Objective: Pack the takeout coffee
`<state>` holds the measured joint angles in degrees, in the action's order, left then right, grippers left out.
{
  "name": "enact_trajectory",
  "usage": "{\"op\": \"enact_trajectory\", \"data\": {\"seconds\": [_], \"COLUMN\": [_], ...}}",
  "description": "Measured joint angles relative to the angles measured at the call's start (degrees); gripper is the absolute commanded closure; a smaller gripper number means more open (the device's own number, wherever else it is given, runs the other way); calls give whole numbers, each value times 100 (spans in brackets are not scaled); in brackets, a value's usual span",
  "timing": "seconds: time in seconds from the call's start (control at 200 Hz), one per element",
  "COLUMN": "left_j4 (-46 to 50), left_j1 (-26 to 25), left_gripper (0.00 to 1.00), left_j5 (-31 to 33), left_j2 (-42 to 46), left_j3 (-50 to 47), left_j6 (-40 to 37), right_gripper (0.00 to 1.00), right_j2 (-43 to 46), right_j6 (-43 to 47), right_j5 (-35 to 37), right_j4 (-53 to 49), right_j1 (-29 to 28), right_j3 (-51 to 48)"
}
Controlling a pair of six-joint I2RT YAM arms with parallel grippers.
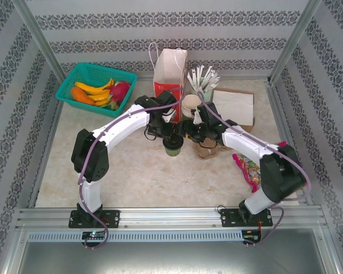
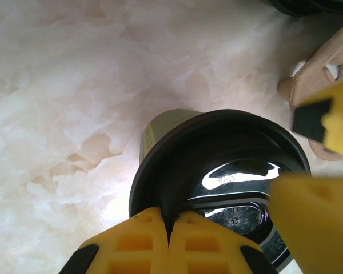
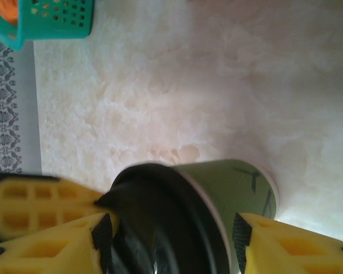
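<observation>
At desk (image 1: 131,171) centre, the coffee cup (image 1: 173,146) is stood upright. The left claw (image 2: 170,221) is clenched, tips on the lid (image 2: 217,142) rim. The right claw (image 3: 171,231) is open beside the lid; grip cannot be told. Lid should be pressed evenly, cup held steady.

We see both arms bent inward toward frame centre in the top view: left arm (image 1: 120,123), right arm (image 1: 246,145). Left gripper (image 2: 168,222): jaws pressed together. Right gripper (image 3: 171,240): jaws spread apart, pad contact possibly light.
</observation>
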<state>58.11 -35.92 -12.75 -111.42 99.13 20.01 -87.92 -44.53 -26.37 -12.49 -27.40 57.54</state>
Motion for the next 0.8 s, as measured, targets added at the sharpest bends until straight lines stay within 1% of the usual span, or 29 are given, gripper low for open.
{"op": "enact_trajectory", "data": {"seconds": [0.17, 0.225, 0.31, 0.35, 0.56, 0.799], "left_j4": [-2, -4, -4, -4, -4, -4], "left_j1": [-2, -2, -2, -2, -2, -2], "left_gripper": [100, 100, 100, 100, 100, 100], "left_j5": [-2, -2, -4, -4, -4, -7], "left_j2": [0, 0, 0, -2, -2, -2], "left_j3": [0, 0, 0, 0, 0, 0], "left_j6": [70, 103, 129, 131, 149, 149], "right_gripper": [28, 19, 10, 2, 2, 2], "right_j2": [538, 662, 846, 905, 1097, 1088], "right_j6": [153, 177, 271, 269, 439, 555], "right_j5": [494, 647, 835, 907, 1141, 1541], "right_j4": [-13, 0, 74, 114, 295, 389], "right_j1": [-269, -354, -476, -533, -809, -896], "right_j3": [-452, -640, -964, -1086, -1368, -1379]}}
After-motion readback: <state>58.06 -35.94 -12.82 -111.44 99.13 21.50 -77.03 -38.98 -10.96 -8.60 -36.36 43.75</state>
